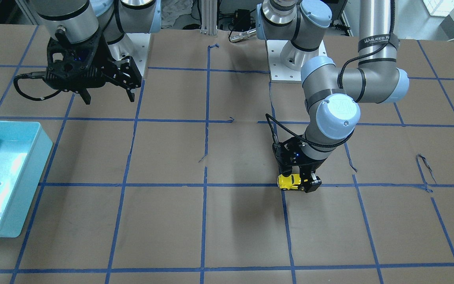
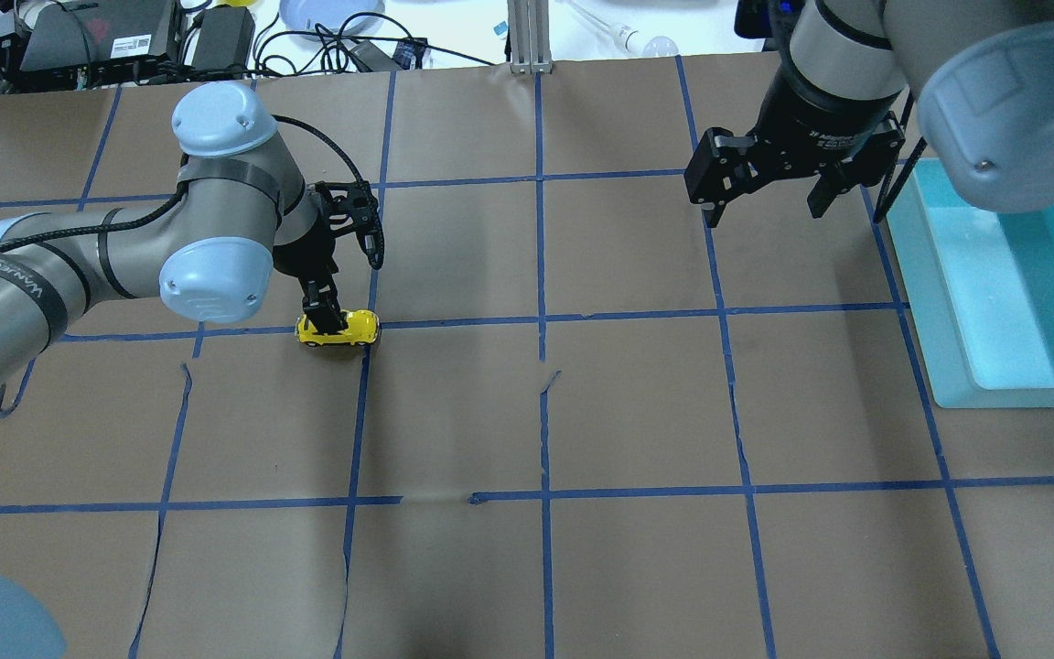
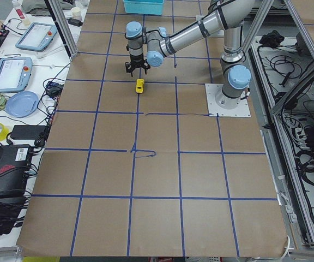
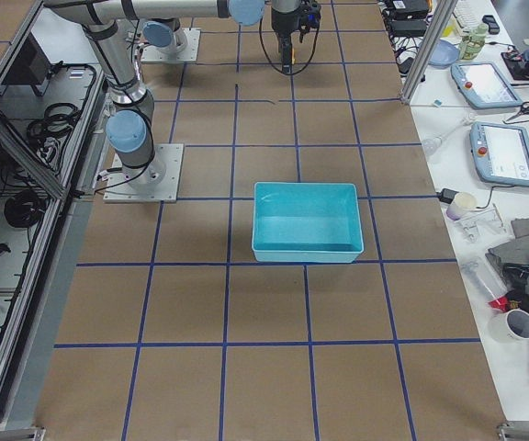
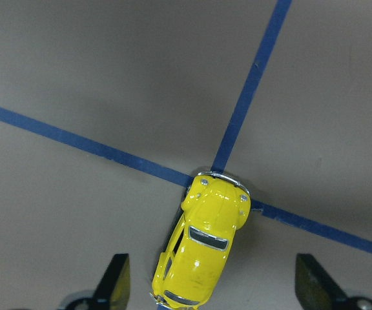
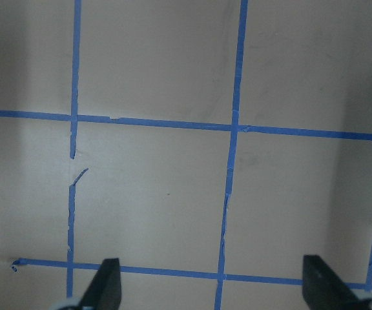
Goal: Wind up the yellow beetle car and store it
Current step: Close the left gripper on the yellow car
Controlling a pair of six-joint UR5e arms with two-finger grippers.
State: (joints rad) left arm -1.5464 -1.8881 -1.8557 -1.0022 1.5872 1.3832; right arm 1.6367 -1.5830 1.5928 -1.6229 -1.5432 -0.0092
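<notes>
The yellow beetle car (image 1: pixel 289 181) stands on the brown table on a blue tape line; it also shows in the overhead view (image 2: pixel 344 328) and the left side view (image 3: pixel 139 85). My left gripper (image 1: pixel 298 181) is lowered over it. In the left wrist view the car (image 5: pixel 205 252) lies between the two spread fingertips (image 5: pixel 116 281), clear of both. The left gripper (image 5: pixel 215 284) is open. My right gripper (image 2: pixel 765 210) hangs open and empty above the table, far from the car; the right wrist view (image 6: pixel 212 290) shows only taped paper below it.
A light blue bin (image 2: pixel 920 302) stands on the table on my right side, close to the right gripper; it also shows in the front view (image 1: pixel 41 157) and the right side view (image 4: pixel 306 250). Torn tape marks cross the brown paper.
</notes>
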